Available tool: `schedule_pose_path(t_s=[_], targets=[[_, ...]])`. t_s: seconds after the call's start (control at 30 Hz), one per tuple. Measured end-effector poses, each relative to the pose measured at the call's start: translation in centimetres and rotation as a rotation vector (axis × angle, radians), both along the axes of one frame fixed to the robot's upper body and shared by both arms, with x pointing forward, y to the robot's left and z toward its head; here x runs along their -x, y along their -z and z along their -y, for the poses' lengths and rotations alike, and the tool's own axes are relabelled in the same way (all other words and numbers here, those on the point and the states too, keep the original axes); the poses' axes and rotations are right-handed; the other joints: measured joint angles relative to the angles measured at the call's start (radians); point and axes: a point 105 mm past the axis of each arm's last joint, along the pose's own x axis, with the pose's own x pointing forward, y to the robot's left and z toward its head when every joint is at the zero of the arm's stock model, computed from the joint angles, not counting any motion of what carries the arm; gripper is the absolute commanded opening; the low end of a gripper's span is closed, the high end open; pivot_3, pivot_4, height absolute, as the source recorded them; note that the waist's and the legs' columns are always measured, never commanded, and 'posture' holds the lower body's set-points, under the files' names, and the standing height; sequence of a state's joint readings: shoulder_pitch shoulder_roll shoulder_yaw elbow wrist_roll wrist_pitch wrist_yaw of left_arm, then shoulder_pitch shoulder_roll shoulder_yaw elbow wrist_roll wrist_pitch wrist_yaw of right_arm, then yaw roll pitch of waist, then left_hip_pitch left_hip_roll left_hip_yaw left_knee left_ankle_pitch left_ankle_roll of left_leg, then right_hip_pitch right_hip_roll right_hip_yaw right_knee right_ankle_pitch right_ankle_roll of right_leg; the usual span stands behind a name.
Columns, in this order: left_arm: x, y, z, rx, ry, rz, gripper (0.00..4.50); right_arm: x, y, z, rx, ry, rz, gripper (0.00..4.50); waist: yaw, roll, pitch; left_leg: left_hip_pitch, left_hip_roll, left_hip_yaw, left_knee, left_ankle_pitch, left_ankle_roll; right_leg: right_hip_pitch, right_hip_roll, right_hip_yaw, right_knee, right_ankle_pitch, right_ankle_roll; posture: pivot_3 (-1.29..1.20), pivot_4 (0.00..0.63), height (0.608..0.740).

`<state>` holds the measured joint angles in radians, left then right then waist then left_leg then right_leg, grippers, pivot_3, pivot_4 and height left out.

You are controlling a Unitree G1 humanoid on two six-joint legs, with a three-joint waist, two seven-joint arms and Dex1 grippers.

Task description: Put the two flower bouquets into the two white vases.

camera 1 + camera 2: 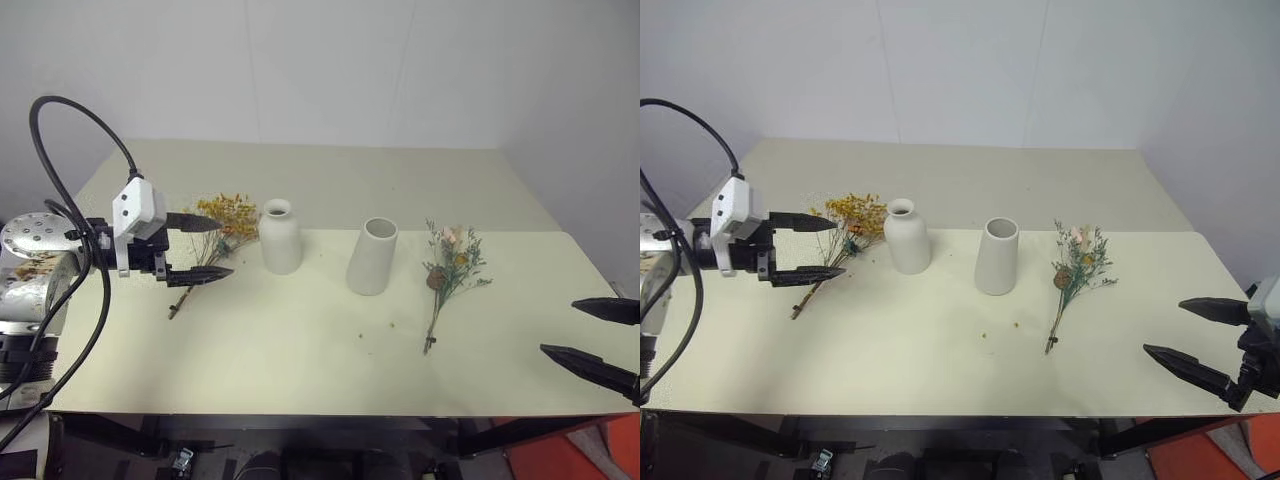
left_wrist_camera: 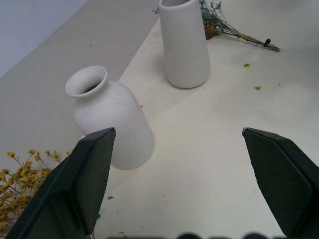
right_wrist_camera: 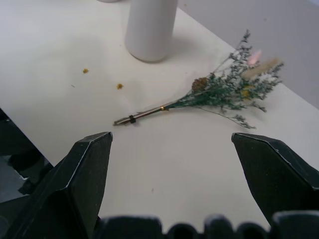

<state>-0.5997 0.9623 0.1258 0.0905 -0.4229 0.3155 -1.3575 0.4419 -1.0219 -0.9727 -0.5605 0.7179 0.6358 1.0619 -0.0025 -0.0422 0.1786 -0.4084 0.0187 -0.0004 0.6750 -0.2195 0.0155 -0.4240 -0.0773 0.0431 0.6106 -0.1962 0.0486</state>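
The yellow-orange bouquet (image 1: 222, 228) lies flat on the table at the left, with its stem running toward the front. My left gripper (image 1: 205, 248) hovers open over that stem, empty, pointing at the bottle-shaped white vase (image 1: 280, 236). The tapered white vase (image 1: 373, 256) stands upright just right of it. Further right lies the grey-green bouquet (image 1: 449, 270) with pink bits and a pinecone, stem toward the front. My right gripper (image 1: 590, 340) is open and empty above the table's front right corner, well clear of that bouquet (image 3: 214, 92).
The cream table (image 1: 300, 350) has a second, darker section (image 1: 330, 175) behind it and a white wall beyond. A few small yellow crumbs (image 1: 375, 340) lie in front of the vases. The table's front edge runs just below my right gripper.
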Motion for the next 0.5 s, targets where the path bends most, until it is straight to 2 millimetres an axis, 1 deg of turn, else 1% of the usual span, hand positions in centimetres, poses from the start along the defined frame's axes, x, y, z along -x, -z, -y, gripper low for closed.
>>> schedule_pose_path(t_s=[0.23,0.37,0.43,0.5], targets=[[0.4,0.0,0.4,0.001,-0.006,0.015,4.42,-1.0,1.1,0.3,0.006,0.003,-0.027,4.50,0.005,0.000,0.000,0.000,0.000,0.000,0.000,0.000,0.000,0.000,0.000,0.000,0.000,0.000,0.000,0.00,0.150,0.740],[0.4,-0.1,0.5,0.009,-0.017,0.018,4.42,-1.3,1.1,0.7,0.015,0.030,-0.060,4.50,0.005,0.000,0.000,0.001,0.000,0.000,0.000,0.000,0.000,0.000,0.000,0.000,0.000,0.000,0.000,0.00,0.150,0.740],[0.4,-0.1,0.5,0.012,-0.022,0.021,4.42,-1.3,1.3,1.0,0.058,0.055,-0.079,4.50,0.005,0.000,0.000,0.000,0.000,0.000,0.000,0.000,0.000,0.000,0.000,0.000,0.000,0.000,0.000,0.00,0.150,0.740],[0.3,-0.1,0.5,0.017,-0.028,0.023,4.42,-1.3,1.6,1.2,0.096,0.102,-0.135,4.50,0.006,0.000,0.000,0.000,0.000,0.000,0.000,0.000,0.000,0.000,0.000,0.000,0.000,0.000,0.000,0.00,0.150,0.740]])
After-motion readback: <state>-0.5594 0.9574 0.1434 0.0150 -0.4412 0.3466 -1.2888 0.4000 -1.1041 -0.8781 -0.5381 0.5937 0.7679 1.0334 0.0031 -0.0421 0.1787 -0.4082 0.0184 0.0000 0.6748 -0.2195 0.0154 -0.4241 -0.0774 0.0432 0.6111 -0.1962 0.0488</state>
